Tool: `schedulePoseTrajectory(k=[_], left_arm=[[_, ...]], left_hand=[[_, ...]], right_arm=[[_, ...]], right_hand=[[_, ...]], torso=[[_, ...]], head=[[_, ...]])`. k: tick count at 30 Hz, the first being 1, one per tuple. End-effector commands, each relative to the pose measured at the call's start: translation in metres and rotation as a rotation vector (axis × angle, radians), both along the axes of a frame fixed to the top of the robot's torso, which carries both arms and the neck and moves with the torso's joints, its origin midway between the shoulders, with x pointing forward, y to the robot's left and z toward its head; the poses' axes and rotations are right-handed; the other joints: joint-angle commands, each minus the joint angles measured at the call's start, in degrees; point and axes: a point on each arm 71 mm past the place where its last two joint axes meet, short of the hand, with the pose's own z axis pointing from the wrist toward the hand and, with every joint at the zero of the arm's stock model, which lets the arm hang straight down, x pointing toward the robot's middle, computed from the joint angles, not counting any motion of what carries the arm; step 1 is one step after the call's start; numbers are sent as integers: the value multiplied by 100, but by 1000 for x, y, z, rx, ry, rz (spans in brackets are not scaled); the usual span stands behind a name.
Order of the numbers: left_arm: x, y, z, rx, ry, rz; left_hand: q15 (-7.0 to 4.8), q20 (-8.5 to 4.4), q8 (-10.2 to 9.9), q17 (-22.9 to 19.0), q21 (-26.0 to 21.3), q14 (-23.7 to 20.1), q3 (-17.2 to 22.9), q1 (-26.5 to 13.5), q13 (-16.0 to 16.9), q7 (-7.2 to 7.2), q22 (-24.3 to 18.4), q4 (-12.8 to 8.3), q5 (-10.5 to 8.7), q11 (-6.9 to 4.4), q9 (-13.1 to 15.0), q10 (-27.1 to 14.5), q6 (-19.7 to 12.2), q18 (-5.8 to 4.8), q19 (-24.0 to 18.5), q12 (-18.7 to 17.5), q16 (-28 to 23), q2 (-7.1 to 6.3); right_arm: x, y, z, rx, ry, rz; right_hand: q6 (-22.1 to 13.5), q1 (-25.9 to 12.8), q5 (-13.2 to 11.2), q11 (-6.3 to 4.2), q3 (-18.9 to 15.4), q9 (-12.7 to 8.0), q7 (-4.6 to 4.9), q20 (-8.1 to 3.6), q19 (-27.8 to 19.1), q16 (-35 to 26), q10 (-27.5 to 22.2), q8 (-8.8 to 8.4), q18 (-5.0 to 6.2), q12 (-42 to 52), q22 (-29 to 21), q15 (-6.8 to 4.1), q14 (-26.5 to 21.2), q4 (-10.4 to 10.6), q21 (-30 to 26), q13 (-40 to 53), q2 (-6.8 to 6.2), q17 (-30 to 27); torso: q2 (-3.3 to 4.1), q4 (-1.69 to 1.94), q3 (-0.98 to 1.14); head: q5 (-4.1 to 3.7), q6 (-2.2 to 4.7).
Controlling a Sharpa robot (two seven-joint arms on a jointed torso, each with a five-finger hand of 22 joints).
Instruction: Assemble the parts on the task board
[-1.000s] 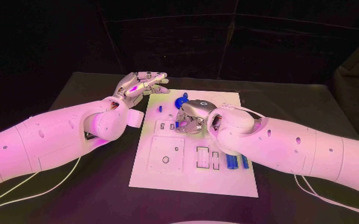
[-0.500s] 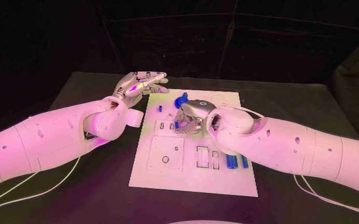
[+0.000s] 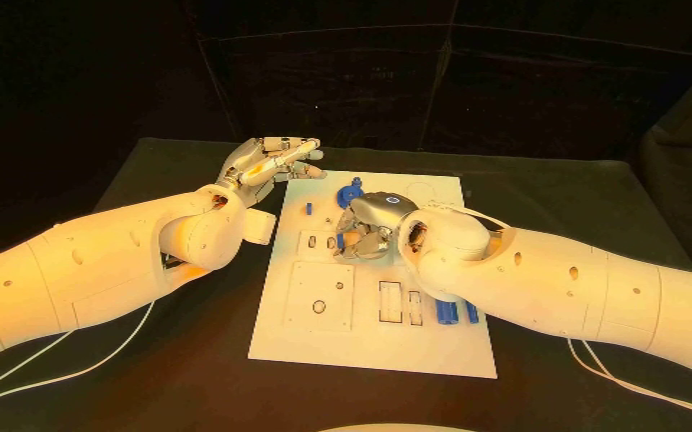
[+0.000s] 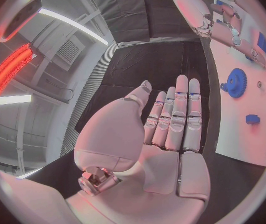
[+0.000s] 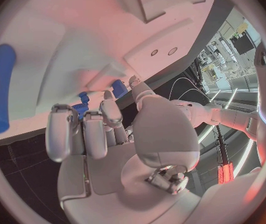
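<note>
Parts remain unassembled: blue gear [image 3: 351, 195] and blue pegs [image 3: 459, 312] lie loose on the task board [image 3: 368, 347], mid-worktop. Right hand [image 3: 371, 227] hovers there, grip indeterminate. Left hand [image 3: 270, 164] flat, empty.

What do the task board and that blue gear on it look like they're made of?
The task board looks like rigid white plastic or painted plate with a matte finish: flat, evenly white, with crisp cut-out slots. The blue gear looks like moulded or printed plastic: solid uniform blue, toothed rim, no metallic shine. Neither can be confirmed by look alone.
</note>
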Motion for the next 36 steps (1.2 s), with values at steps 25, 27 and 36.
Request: schedulePoseTrajectory(k=[25, 27, 36], left_arm=[[-2, -14, -10, 1158, 286, -334], [0, -17, -7, 1218, 301, -334], [8, -38, -9, 1344, 331, -331]], left_hand=[[-1045, -1114, 1600, 7371, 5471, 2343, -1262, -1232, 3732, -920, 5504, 1205, -5, -1035, 1076, 1344, 883, -489, 3046, 4247, 7510, 31], [-1070, -1113, 1788, 7380, 5492, 2346, -1298, -1197, 4010, -953, 5538, 1250, 2, -1048, 1222, 1352, 872, -498, 3047, 4518, 7517, 109], [-1125, -1145, 2651, 7531, 5809, 2385, -1750, -1168, 4823, -1027, 6052, 1431, 1, -1086, 2027, 1375, 394, -576, 3131, 5346, 7626, 164]], right_arm=[[24, -161, 79, 555, 135, -141], [26, -165, 79, 553, 137, -155], [32, -169, 77, 525, 150, -188]], right_hand=[[-249, 598, 355, 24, -741, 24, 22, 53, -481, -758, -374, 160, 256, -296, -1241, 58, 145, 116, -741, -342, 235, -396], [-244, 606, 368, 20, -752, 24, 19, 50, -481, -768, -375, 168, 258, -299, -1253, 55, 145, 115, -750, -348, 245, -407], [-239, 623, 432, 13, -792, 23, 12, 39, -485, -810, -369, 186, 265, -293, -1307, 46, 144, 117, -787, -354, 282, -449]], torso=[[-351, -53, 73], [-369, -56, 89], [-398, -49, 113]], head=[[65, -91], [77, -103], [96, -118]])
